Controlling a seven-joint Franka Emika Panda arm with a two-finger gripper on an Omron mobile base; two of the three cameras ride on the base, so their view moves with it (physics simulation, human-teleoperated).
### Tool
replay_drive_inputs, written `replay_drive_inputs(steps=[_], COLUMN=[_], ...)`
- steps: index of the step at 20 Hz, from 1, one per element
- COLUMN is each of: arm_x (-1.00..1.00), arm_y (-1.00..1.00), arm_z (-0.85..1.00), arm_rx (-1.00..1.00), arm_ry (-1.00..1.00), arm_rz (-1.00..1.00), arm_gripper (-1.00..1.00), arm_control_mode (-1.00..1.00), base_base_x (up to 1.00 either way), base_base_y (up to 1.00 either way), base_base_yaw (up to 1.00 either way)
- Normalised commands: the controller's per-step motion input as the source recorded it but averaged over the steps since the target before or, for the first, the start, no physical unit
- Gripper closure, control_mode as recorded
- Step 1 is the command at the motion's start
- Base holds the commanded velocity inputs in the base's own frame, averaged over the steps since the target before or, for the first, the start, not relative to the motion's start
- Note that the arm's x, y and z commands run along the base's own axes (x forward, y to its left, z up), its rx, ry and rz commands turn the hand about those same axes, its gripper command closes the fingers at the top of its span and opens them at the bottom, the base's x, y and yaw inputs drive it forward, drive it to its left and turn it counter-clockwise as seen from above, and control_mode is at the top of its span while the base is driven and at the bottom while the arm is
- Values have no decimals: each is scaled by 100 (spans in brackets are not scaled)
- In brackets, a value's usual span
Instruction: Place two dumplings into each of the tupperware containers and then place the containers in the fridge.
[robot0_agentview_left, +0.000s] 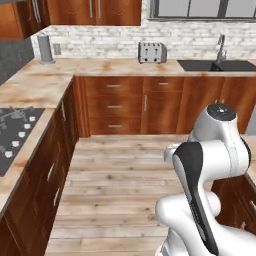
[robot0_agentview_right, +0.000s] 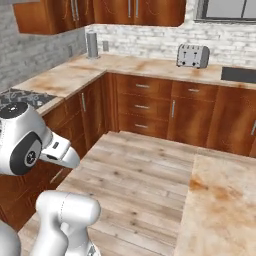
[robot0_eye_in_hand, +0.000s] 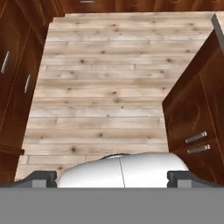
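The dumplings, the tupperware containers and the fridge are out of view. In the hand view my gripper (robot0_eye_in_hand: 111, 178) points down at the pale wooden floor (robot0_eye_in_hand: 105, 87). Its two dark fingertips (robot0_eye_in_hand: 43, 179) stand far apart with nothing between them, so it is open. The white arm (robot0_agentview_left: 210, 165) is folded up over the base, between the cabinet runs.
An L-shaped wooden counter (robot0_agentview_left: 100, 67) carries a toaster (robot0_agentview_left: 152, 52), a grey cylinder (robot0_agentview_left: 45, 49), a sink (robot0_agentview_left: 216, 65) and a stove top (robot0_agentview_left: 12, 132). A second counter top (robot0_agentview_right: 220, 210) lies close on the right. Cabinet doors (robot0_eye_in_hand: 194, 122) flank the open floor.
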Motion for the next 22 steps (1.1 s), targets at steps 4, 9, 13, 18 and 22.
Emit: replay_drive_inputs(steps=[4,9,13,18,22], arm_x=[0,0,0,0,0], arm_y=[0,0,0,0,0], arm_z=[0,0,0,0,0], arm_rx=[0,0,0,0,0], arm_ry=[0,0,0,0,0], arm_rz=[0,0,0,0,0], arm_gripper=[-100,-100,-100,-100,-100], arm_control_mode=[100,100,100,100,100], base_base_x=[100,100,100,95,78], base_base_y=[0,0,40,31,8], base_base_yaw=[-36,-51,-42,-47,-64])
